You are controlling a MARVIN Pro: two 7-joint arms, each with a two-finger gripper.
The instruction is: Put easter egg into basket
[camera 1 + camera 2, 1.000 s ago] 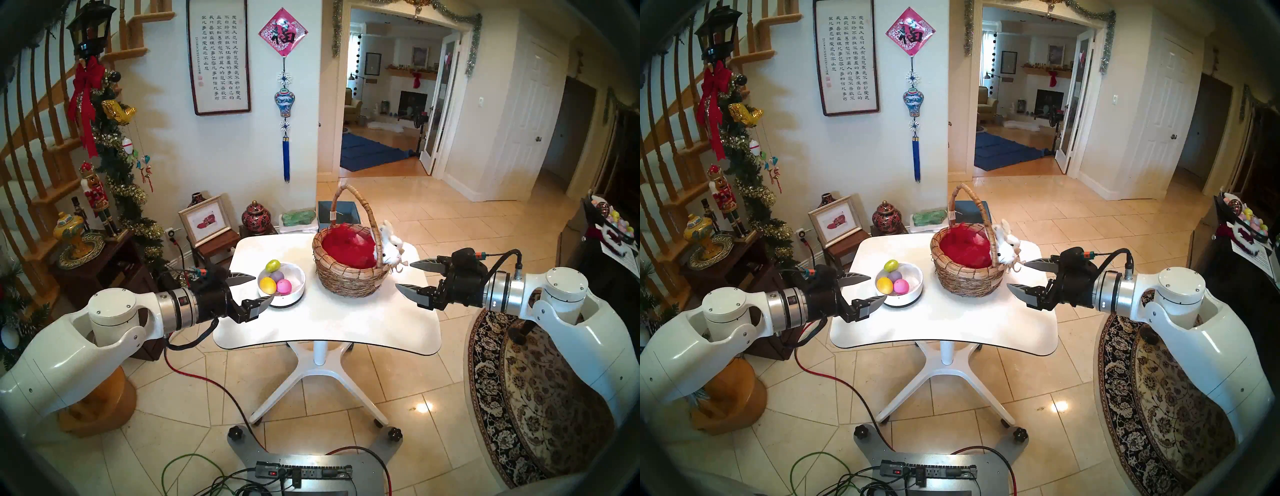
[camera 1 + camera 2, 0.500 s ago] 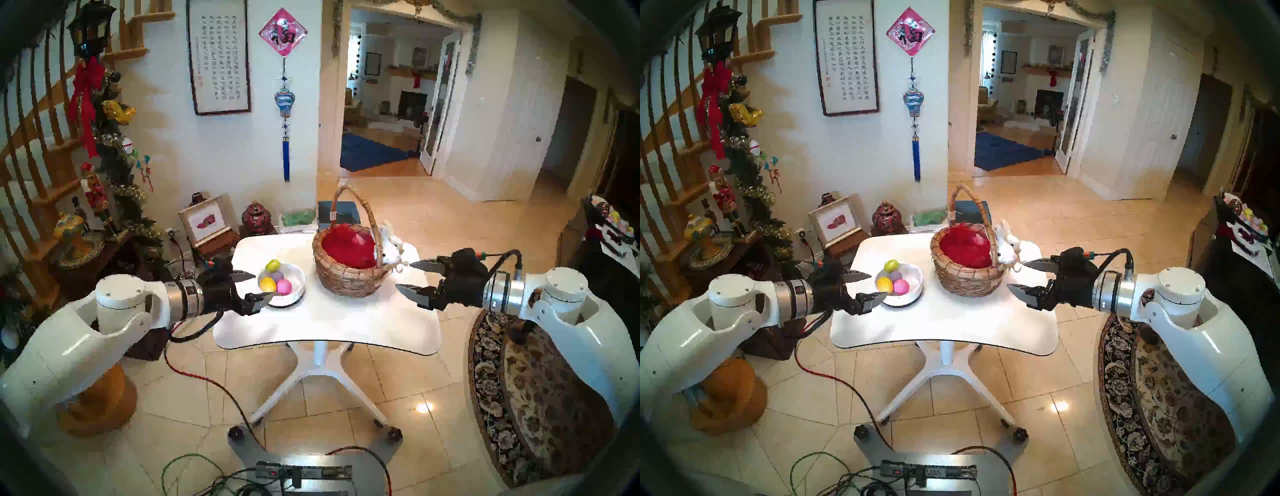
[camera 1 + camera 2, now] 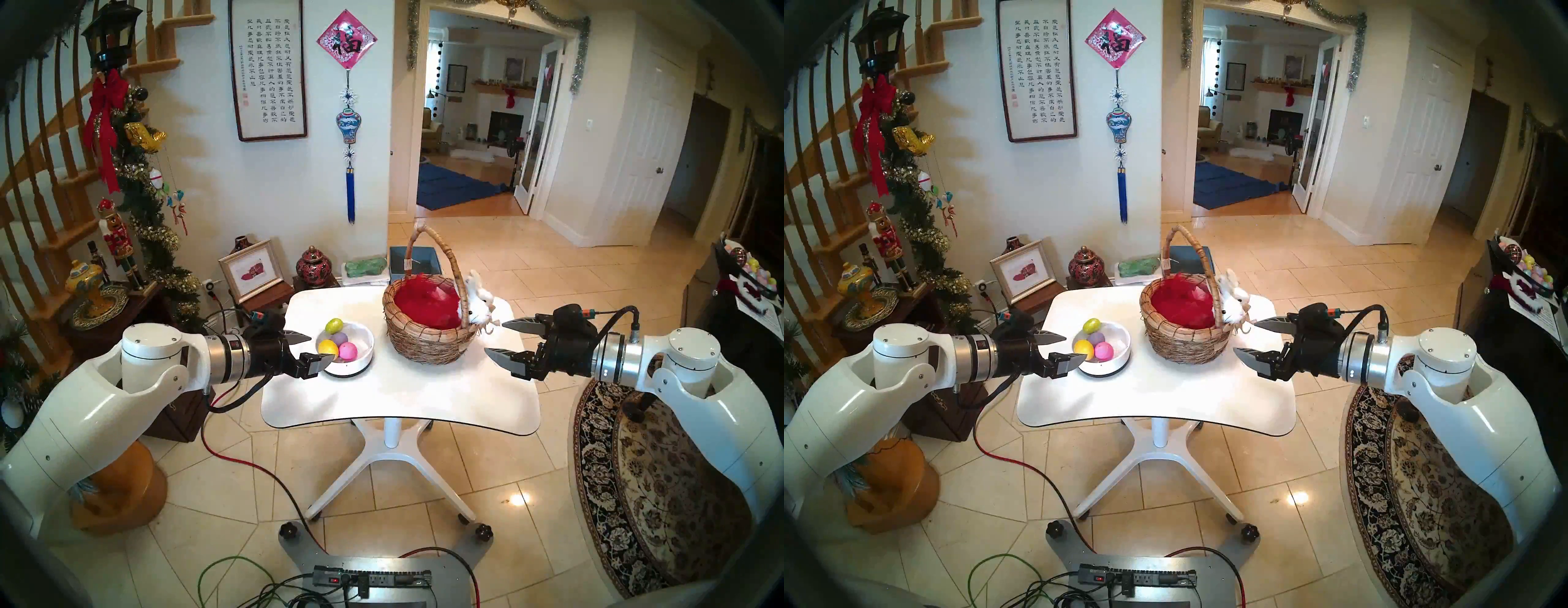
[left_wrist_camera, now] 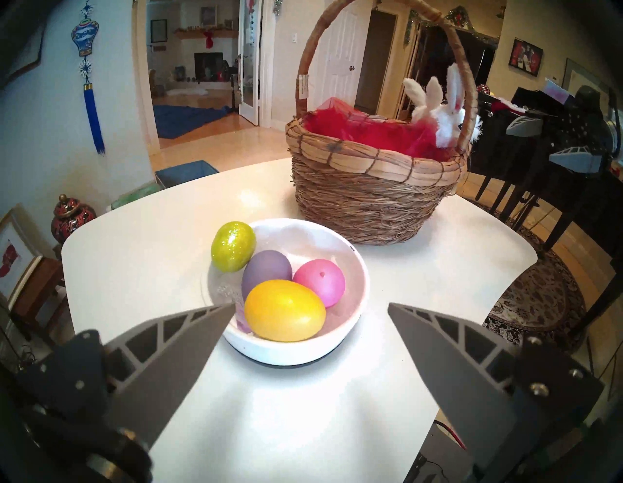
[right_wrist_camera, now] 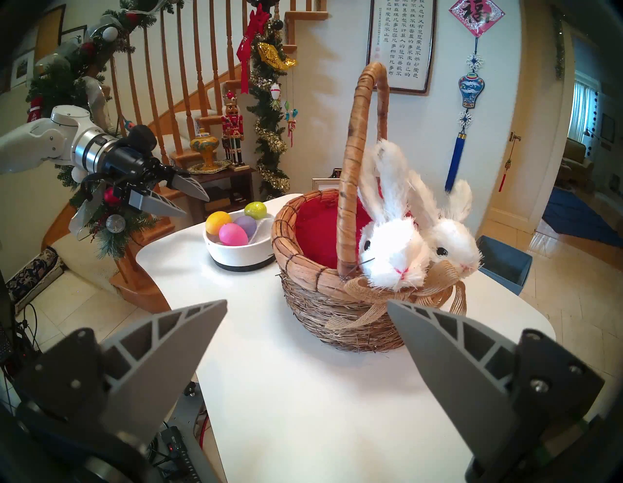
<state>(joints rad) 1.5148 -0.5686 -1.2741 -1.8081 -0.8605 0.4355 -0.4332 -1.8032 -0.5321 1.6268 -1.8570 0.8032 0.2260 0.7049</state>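
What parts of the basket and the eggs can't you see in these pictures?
- Basket bottom: the red cloth covers it in both head views.
- Purple egg: its lower part sits behind the yellow egg in the left wrist view.
- Bowl floor: eggs cover most of it.
- Eggs at the right edge: too small to count.

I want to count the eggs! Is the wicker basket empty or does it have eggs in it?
Empty of eggs, as far as shows: the wicker basket holds only red lining and two white toy bunnies. All four eggs sit in the white bowl.
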